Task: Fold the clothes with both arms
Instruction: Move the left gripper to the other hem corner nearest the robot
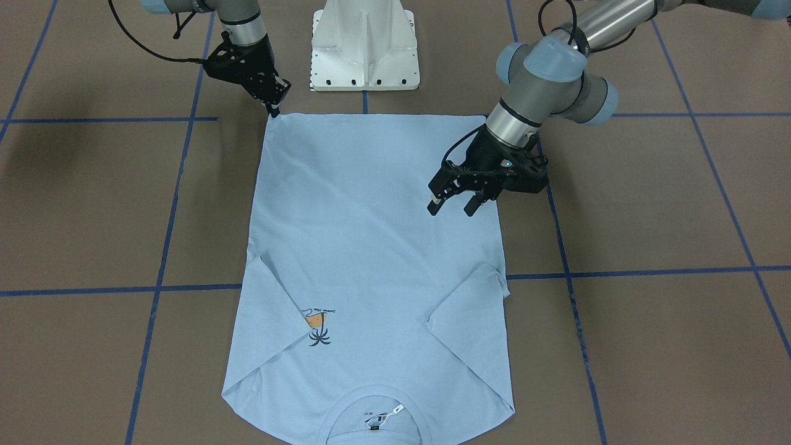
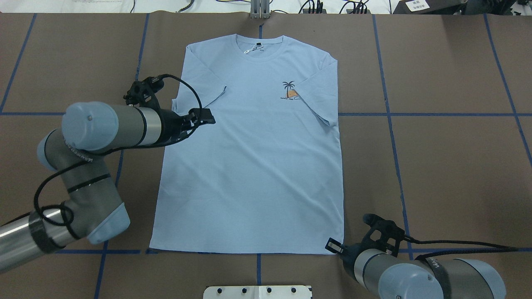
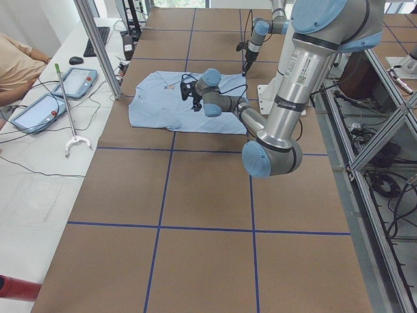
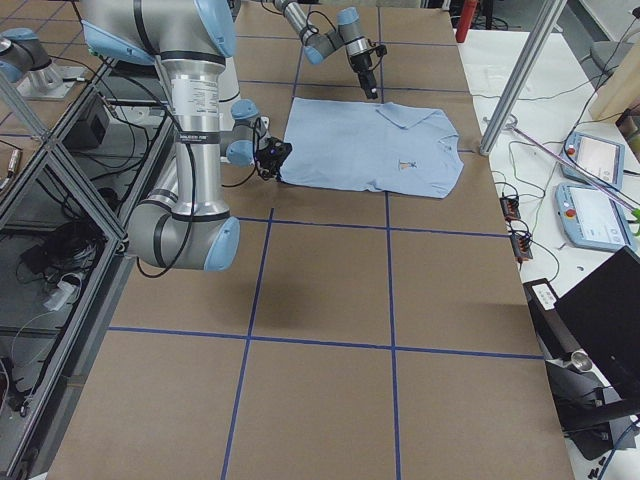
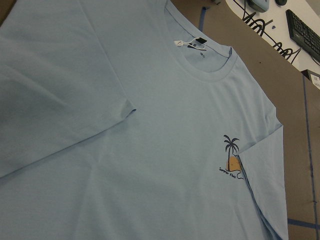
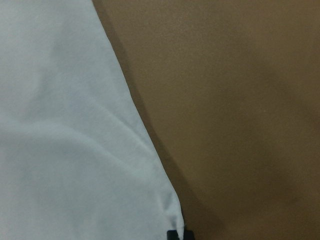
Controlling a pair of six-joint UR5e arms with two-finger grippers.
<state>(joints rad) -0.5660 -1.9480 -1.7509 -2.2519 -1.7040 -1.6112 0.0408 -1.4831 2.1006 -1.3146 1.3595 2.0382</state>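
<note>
The light blue T-shirt lies flat on the table, front up, with both sleeves folded inward. Its collar and white neck tag point away from the robot. The palm print shows on the chest and in the left wrist view. My left gripper is open and empty, held above the shirt's left side below the folded sleeve. My right gripper is down at the near right hem corner, fingers closed on it. The right wrist view shows that corner at a black fingertip.
The white pedestal base stands just behind the hem. The brown table carries blue tape lines. In the exterior left view an operator, tablets and a metal post are past the collar end.
</note>
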